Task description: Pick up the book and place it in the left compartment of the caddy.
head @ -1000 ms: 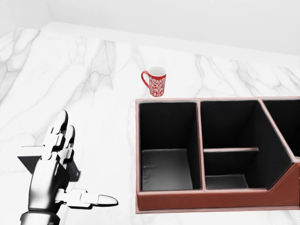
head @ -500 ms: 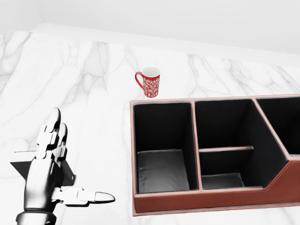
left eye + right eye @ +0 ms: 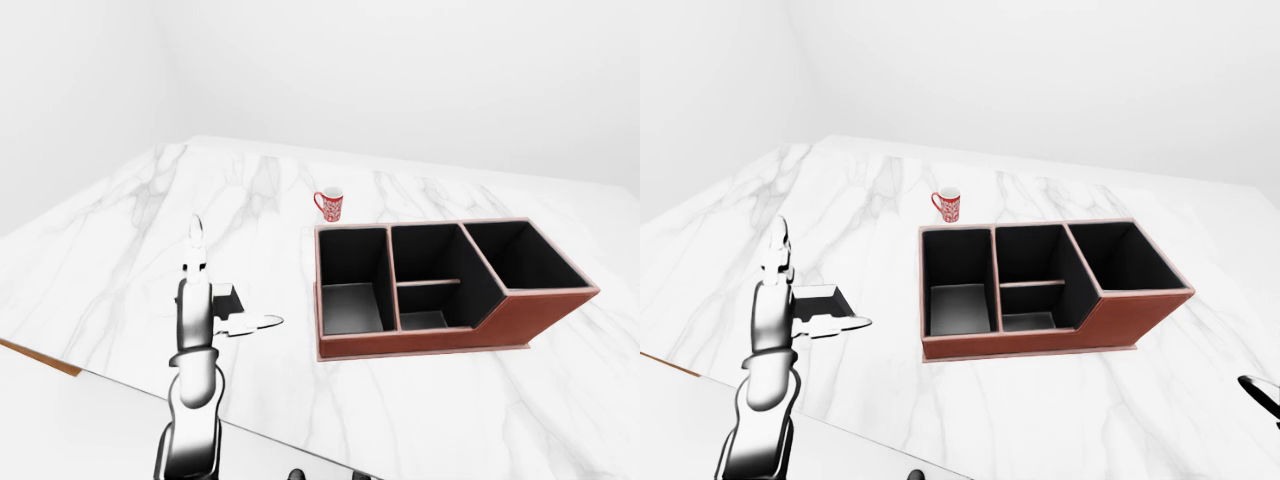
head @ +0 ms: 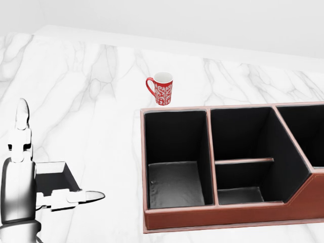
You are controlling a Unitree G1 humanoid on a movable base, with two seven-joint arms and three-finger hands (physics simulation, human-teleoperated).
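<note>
No readable text anywhere; the red mug bears only white ornament.

I stand at a home-like kitchen counter: white marble countertop, red patterned mug, plain white walls.

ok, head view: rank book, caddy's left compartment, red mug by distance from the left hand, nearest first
1. Dark grey book: beside the left hand, lower left.
2. Left compartment of the brown leather caddy: right of the hand.
3. Red patterned mug: above the caddy, farthest.
</note>
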